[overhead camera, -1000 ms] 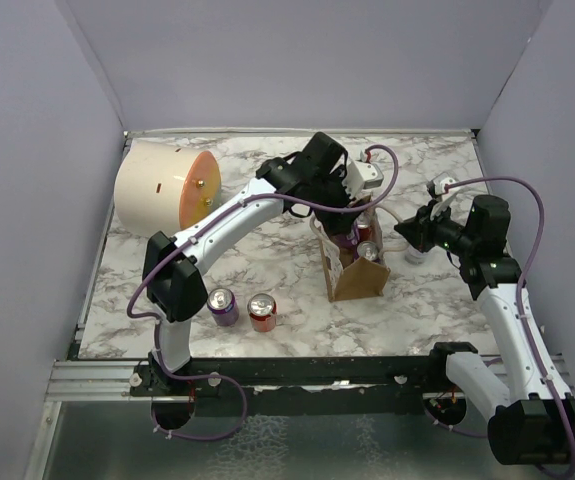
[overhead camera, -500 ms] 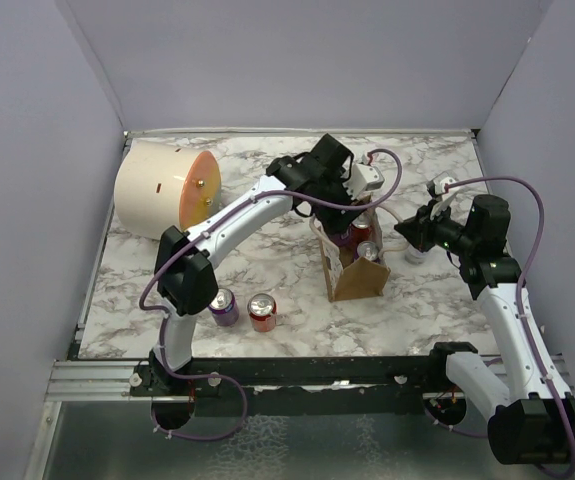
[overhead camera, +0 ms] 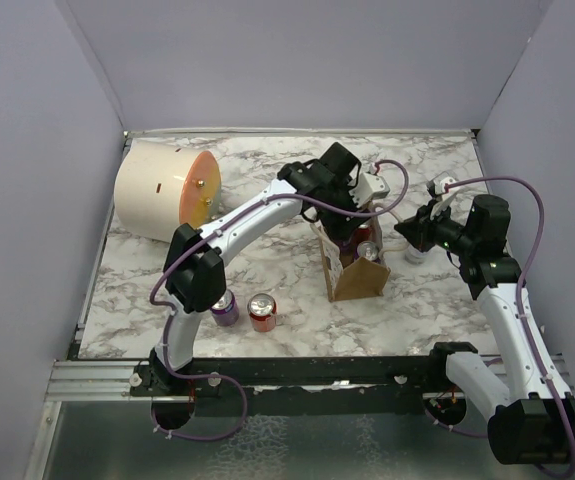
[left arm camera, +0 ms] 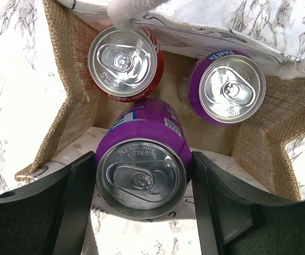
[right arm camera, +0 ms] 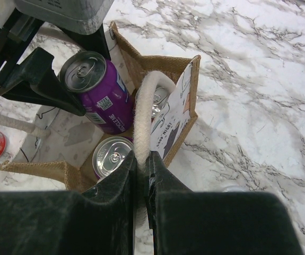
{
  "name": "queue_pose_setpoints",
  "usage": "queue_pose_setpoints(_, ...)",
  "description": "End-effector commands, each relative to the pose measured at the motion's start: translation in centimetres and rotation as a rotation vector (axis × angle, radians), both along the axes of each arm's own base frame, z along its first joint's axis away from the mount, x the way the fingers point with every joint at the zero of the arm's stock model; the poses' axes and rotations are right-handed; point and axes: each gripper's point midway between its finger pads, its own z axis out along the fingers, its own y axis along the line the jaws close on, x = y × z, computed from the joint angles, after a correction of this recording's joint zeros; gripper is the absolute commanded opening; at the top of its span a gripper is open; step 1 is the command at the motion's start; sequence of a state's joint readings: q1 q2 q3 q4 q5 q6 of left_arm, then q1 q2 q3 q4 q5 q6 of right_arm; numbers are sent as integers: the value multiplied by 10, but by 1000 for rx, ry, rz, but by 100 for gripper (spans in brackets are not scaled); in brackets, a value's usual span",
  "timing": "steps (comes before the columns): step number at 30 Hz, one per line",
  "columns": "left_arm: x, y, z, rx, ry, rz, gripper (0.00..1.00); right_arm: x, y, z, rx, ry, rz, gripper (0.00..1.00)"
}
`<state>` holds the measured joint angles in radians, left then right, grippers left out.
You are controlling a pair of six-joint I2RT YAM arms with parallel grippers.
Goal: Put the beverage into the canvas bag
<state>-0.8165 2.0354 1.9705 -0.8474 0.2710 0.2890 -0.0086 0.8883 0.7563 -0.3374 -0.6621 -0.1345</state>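
The brown canvas bag (overhead camera: 359, 277) stands mid-table with its mouth open. My left gripper (left arm camera: 141, 183) is shut on a purple beverage can (left arm camera: 141, 170), which sits tilted in the bag's mouth. A red can (left arm camera: 123, 61) and another purple can (left arm camera: 226, 87) stand inside the bag (left arm camera: 75, 106). My right gripper (right arm camera: 141, 159) is shut on the bag's white rope handle (right arm camera: 144, 106) and holds it up on the bag's right side. The right wrist view shows the held purple can (right arm camera: 96, 93) leaning between the left fingers (right arm camera: 35, 79).
A purple can (overhead camera: 225, 307) and a red can (overhead camera: 262, 312) stand on the marble table (overhead camera: 267, 255) left of the bag. The big cream cylinder with an orange face (overhead camera: 162, 190) lies at the back left. A small pale object (overhead camera: 415, 255) sits under the right gripper.
My left wrist has shifted slightly right and down over the bag with the purple can in it. The right arm has not moved.
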Motion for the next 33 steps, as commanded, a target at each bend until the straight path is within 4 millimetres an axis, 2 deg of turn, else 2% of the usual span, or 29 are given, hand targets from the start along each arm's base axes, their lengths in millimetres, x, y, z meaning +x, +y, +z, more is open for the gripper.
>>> queue_pose_setpoints(1,9,-21,8,-60,-76,-53,0,4,-2,5,4,-23,-9,1)
queue_pose_setpoints(9,9,-20,-19,1,-59,-70,0,5,-1,3,8,-15,-4,1)
queue_pose_setpoints(13,9,-20,-27,5,-66,-83,3,5,-1,3,7,-15,-5,1)
queue_pose_setpoints(20,7,-25,-38,-19,-66,-110,14,4,-1,2,5,-17,-5,1)
queue_pose_setpoints(26,7,-18,-48,4,-66,-100,27,4,-2,1,-1,-22,-10,1)
queue_pose_setpoints(33,7,-15,-37,-15,-96,-85,45,3,-2,2,-3,-28,-9,1)
